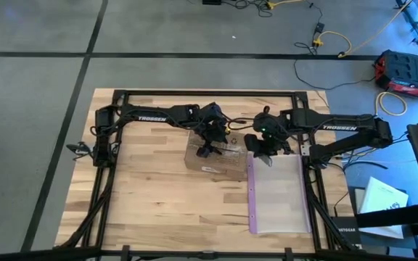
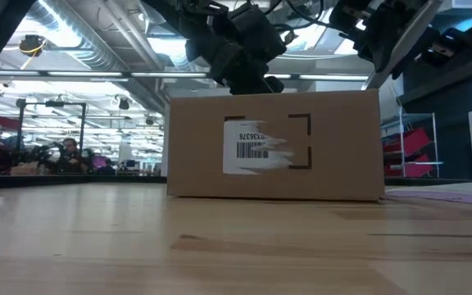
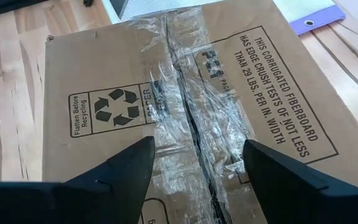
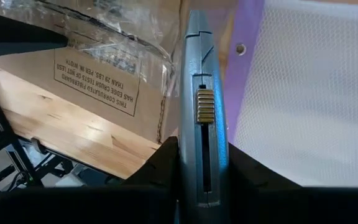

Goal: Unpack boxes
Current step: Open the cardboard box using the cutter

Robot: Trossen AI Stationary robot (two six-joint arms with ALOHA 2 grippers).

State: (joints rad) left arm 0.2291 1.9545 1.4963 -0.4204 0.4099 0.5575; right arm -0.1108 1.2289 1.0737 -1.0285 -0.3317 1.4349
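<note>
Near right of the light wooden counter (image 1: pixel 158 210), a clear plastic bag with a purple zip edge (image 1: pixel 281 196) is lying flat.

Further back, at mid-counter, the small brown cardboard box (image 1: pixel 212 156) is sitting closed, just beside the bag's left edge; whether they touch, cannot tell. The low view is showing its near side with a pale barcode label (image 2: pixel 256 149). Crinkled clear tape (image 3: pixel 194 118) is running along the top seam, which is showing a dark split line.

Left gripper (image 1: pixel 207 145) is hovering directly over the box top, fingers (image 3: pixel 123 168) spread apart either side of the taped seam, gripping nothing.

Right gripper (image 1: pixel 261 148) is sitting at the box's right side, over the far end of the bag, clamped narrow on a slim grey-blue utility knife with a ribbed slider (image 4: pixel 202 106). The knife is pointing along the bag's purple edge.

Beyond the counter, grey floor with cables is showing.
</note>
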